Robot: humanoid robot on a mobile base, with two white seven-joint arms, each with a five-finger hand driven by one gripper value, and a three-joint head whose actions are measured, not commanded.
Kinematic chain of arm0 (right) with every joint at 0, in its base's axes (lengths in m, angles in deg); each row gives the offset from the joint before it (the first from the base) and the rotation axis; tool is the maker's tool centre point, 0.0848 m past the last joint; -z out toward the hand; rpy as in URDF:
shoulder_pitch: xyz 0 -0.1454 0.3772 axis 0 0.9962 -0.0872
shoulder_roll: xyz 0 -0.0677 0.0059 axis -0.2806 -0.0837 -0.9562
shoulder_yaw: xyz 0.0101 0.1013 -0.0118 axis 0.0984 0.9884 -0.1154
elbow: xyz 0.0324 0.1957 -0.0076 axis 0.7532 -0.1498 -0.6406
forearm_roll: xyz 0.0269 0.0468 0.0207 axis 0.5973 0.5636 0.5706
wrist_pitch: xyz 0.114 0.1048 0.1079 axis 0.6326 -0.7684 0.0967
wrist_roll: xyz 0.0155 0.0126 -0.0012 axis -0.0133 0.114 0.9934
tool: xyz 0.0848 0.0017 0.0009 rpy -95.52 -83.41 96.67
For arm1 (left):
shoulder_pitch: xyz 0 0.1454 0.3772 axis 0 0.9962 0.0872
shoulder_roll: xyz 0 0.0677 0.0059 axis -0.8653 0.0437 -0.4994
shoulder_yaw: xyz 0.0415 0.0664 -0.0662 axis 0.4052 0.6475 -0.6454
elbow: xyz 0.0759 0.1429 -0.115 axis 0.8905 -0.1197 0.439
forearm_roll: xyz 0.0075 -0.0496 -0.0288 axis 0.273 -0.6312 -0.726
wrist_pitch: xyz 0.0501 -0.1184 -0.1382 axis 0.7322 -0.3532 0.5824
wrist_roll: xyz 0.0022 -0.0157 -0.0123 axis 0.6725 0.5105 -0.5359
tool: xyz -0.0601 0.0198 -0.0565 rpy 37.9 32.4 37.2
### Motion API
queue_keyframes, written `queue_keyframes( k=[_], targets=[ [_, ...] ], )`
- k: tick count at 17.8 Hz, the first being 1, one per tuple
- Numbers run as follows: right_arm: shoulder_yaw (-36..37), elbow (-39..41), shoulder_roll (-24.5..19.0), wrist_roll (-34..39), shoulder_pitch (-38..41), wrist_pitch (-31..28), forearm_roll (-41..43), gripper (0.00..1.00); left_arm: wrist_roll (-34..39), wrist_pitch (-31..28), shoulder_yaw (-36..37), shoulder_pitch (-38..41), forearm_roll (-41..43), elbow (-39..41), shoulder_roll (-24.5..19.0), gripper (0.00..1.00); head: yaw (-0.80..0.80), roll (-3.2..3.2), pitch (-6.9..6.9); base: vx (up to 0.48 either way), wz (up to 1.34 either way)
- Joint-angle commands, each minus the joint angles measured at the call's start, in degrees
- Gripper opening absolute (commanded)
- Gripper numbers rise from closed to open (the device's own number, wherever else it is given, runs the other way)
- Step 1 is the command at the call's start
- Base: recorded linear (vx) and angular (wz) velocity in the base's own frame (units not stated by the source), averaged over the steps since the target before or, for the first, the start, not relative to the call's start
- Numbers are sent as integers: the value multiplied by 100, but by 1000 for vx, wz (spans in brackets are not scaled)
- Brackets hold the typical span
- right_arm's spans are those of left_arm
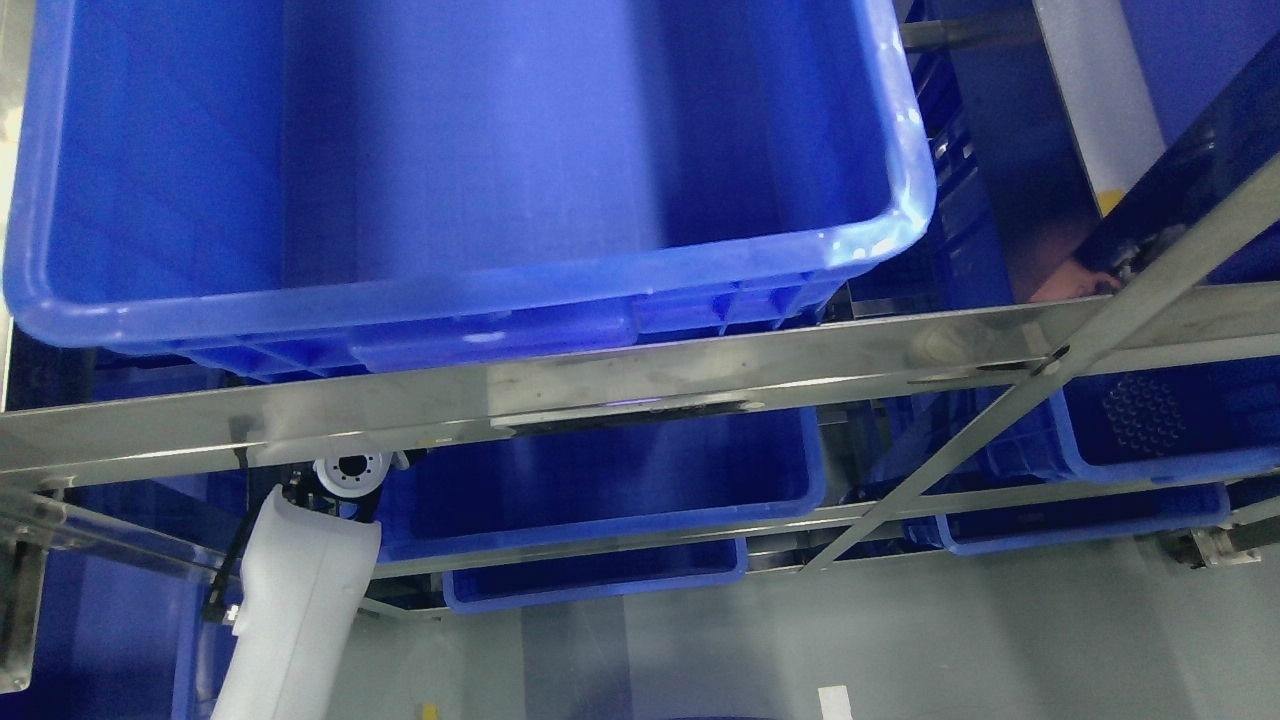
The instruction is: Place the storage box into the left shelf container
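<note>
While left arm point(290, 600) shows, five blue bins point(450, 170)

You had one view only, from the head camera, so nothing was shared with a second view. It looked steeply down over the front of the shelf point(620, 385) and sat very near the top bin point(450, 170), whose open inside filled most of the upper picture. Below the steel rail you saw lower bins point(600, 480) stepping back toward the floor point(900, 640) far beneath. The left arm point(290, 600) came in at the lower left, close to the lens, its wrist going under the rail.
</note>
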Motion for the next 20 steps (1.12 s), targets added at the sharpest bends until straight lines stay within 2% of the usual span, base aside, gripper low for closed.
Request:
queue_keyframes(
  k=[1,2,4,6,7,14,17,20],
  targets=[
    [-1,100,100,-14,-17,-4,123,100,64,-2,-250,-273,429,-594,338,85,0,0,0,17,-17],
    [-1,100,100,-14,-26,-4,123,100,73,24,-477,-299,411,-550,565,99,0,0,0,0,0],
    [-1,100,100,-14,-18,-4,123,100,73,85,-847,-247,54,-244,565,99,0,0,0,0,0],
    [-1,100,100,-14,-17,-4,123,100,152,51,-778,-142,-1227,99,565,99,0,0,0,0,0],
    [-1,100,100,-14,-17,5,123,100,379,24,-787,-28,-1502,396,565,99,0,0,0,0,0],
    [-1,100,100,-14,-26,-4,123,100,2856,-11,-585,1658,-1690,2401,565,99,0,0,0,0,0],
    [-1,100,100,-14,-18,-4,123,100,2964,164,-523,2371,-1690,2694,565,99,0,0,0,0,0],
    [-1,100,100,-14,-26,-4,123,100,2956,848,-619,2749,-1690,2693,565,100,0,0,0,0,0]
  ],
)
